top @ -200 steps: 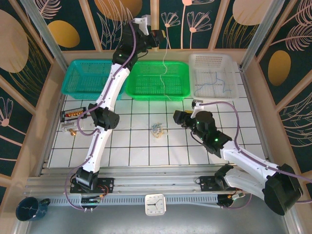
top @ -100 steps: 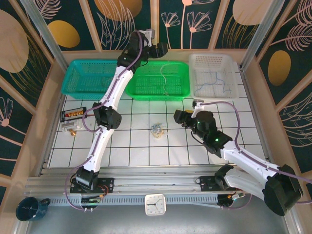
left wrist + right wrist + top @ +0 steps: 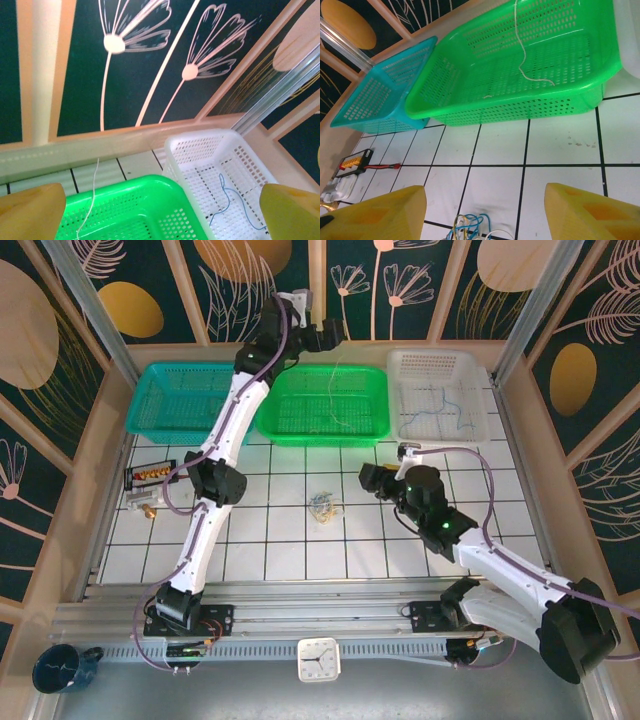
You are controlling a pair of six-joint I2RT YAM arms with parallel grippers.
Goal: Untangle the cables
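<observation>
Holding the left gripper (image 3: 327,336) wide open and empty at 12 o'clock, above the far rim of the green basket (image 3: 300,428). Draping one pale cable (image 3: 337,400) into that basket. Cradling blue cables (image 3: 447,405) in the white basket (image 3: 440,358) at 1 o'clock. Poising the right gripper (image 3: 368,478) about half open, gripping nothing, at 2 o'clock from the clump of cables (image 3: 323,505) lying on the table (image 3: 290,550) at centre.

Tiled counter (image 3: 290,550): white, black grid lines. Teal perforated plastic basket (image 3: 175,400); bright green perforated plastic basket (image 3: 290,405); white perforated plastic basket (image 3: 440,365). Clump of thin cables (image 3: 322,504): blue, yellowish, white strands. Wall panels (image 3: 420,310): dark teal, pale flower outlines, gold ovals.
</observation>
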